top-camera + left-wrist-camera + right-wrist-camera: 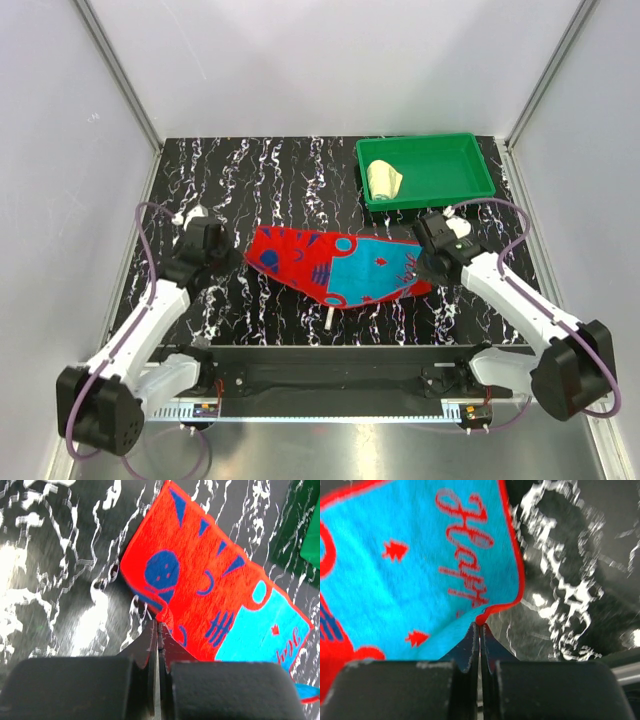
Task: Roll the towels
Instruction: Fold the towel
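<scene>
Pinching red towel (pixel 335 265) corners: left gripper (pixel 159 626), right gripper (pixel 480 626)

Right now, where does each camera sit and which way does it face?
Top external: above, behind the robot, facing down on table, left arm, right arm, red towel.
Left wrist: wrist-mounted, faces along shut left gripper pinching towel's red edge.
Right wrist: wrist-mounted, faces along shut right gripper pinching its teal corner.
All share the towel.

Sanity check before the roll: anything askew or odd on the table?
The red towel lies skewed on the table, pinched at opposite ends by the left end effector and right end effector. The yellow towel sits bunched in the green tray.
</scene>
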